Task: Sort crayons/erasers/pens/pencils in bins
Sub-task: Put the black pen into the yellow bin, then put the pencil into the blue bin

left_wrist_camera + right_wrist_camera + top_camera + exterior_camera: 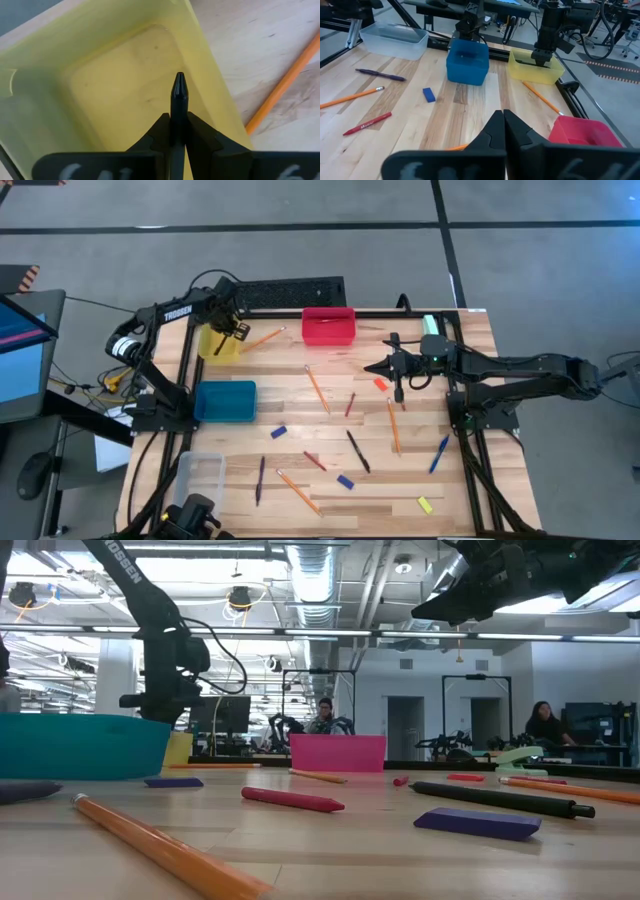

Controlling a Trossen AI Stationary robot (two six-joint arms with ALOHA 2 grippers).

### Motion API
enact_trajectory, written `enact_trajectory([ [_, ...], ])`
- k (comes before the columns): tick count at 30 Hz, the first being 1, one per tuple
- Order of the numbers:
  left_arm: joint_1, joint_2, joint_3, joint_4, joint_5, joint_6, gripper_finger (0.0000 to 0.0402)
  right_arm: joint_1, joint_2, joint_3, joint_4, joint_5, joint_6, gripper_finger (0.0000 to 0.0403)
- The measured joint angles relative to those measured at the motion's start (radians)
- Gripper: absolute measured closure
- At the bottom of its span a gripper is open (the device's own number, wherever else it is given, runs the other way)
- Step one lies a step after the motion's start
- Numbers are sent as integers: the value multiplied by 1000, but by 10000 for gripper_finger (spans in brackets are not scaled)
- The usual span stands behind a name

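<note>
While the left gripper [178,131], on an arm lettered "TROSSEN", hangs over the yellow bin [217,345] at the table's far left, its jaws are clamped on a black pen [179,95] pointing down into it. Right gripper [503,131] hovers mid-table with jaws pressed together and empty, near an orange-red eraser [381,383]; a red crayon [367,124] bears white lettering I cannot read.

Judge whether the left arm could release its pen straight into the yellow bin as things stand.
Probably yes. The left gripper is shut on a black pen and hangs directly above the yellow bin, whose floor looks bare, with nothing between the pen tip and it.
</note>
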Motion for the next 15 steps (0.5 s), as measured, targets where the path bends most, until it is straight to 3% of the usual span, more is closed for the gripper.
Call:
enact_trajectory([
  [15, 0, -5, 0, -16, -2, 5, 324, 0, 0, 0, -3, 0, -1, 400],
])
